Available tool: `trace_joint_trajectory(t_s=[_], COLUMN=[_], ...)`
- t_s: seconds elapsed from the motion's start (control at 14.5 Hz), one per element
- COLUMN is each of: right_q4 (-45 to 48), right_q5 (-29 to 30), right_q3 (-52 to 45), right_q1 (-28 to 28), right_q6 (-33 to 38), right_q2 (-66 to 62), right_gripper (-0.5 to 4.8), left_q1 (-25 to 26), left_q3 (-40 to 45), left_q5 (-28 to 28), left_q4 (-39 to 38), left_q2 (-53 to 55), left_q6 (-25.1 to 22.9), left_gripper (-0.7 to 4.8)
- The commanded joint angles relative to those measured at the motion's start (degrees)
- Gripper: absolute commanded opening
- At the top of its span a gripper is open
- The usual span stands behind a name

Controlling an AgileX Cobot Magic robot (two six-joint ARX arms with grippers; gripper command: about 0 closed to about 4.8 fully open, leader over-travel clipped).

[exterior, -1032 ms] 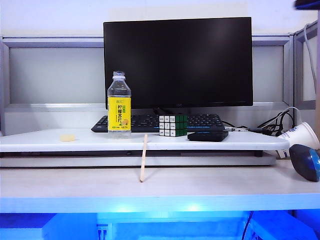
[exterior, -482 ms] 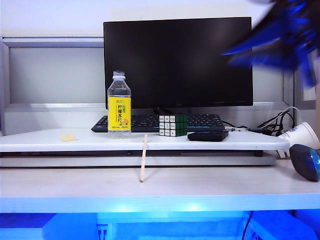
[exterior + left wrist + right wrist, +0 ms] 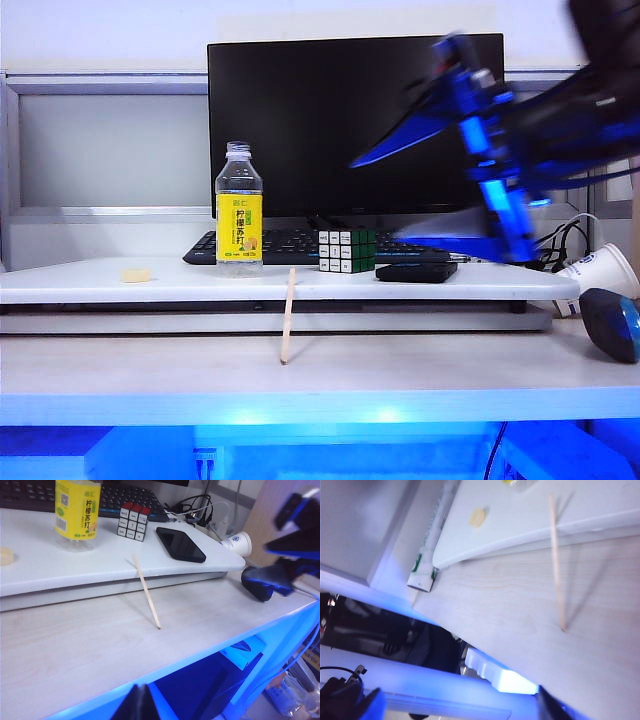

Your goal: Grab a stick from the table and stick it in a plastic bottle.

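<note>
Reaching for the stick (image 3: 288, 316), which leans from the desk (image 3: 420, 375) near its front edge against the shelf board's (image 3: 100, 283) front edge, the right gripper (image 3: 440, 150) hangs high, jaws wide. It should descend squarely across the shaft. The bottle (image 3: 239, 210) stands on the board behind; the left gripper (image 3: 137, 705) sits low off the front edge, shut and empty.

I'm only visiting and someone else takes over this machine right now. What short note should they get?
Right gripper: in the air over the shelf's right side, blurred, apparently open, holding nothing.
Left gripper: low at the table's front edge, shut, holding nothing.
Stick: leans on the shelf edge, untouched.
Plastic bottle: upright on the shelf, uncapped.
Done: nothing.
Left: grab the stick, put it in the bottle.
</note>
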State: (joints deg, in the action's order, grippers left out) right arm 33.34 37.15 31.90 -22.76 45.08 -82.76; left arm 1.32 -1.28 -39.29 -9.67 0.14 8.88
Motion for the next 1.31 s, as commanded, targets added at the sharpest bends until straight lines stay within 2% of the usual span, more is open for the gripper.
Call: trace_joint_trajectory(t_s=[0.07,0.14,0.41,0.62,0.69,0.89,0.96,1.1,1.31], right_q4=[1.6,1.0,-1.6,-1.9,-2.0,-4.7,-4.7,-4.8,-5.0], right_q5=[0.0,0.1,-0.2,-1.0,-1.3,-1.6,-1.6,-1.7,-2.5], right_q3=[6.2,14.1,23.9,27.1,28.7,33.7,33.9,34.8,34.8], right_q1=[-0.9,-0.9,-2.4,-2.6,-2.6,-3.3,-3.4,-4.1,-4.3], right_q6=[-0.1,0.0,0.0,0.0,0.0,0.0,0.0,0.0,0.0], right_q2=[-6.9,-16.6,-30.4,-33.4,-34.8,-38.4,-38.5,-39.9,-40.3], right_gripper=[3.91,3.90,3.87,3.85,3.55,3.55,3.54,3.03,3.01], left_q1=[0.0,0.0,0.0,0.0,0.0,0.0,0.0,0.0,0.0], left_q3=[-0.2,-0.2,-0.2,-0.1,-0.1,-0.2,-0.2,-0.2,-0.2], left_q5=[-0.8,-0.8,-0.8,-0.8,-0.8,-0.8,-0.8,-0.8,-0.8], left_q4=[-0.9,-0.9,-0.9,-0.9,-0.9,-0.9,-0.9,-0.9,-0.9], left_q2=[0.0,0.0,0.0,0.0,0.0,0.0,0.0,0.0,0.0], left_q6=[0.2,0.2,0.2,0.2,0.2,0.2,0.2,0.2,0.2], left_gripper=[-0.04,-0.04,-0.05,-0.04,-0.04,-0.04,-0.04,-0.04,-0.04])
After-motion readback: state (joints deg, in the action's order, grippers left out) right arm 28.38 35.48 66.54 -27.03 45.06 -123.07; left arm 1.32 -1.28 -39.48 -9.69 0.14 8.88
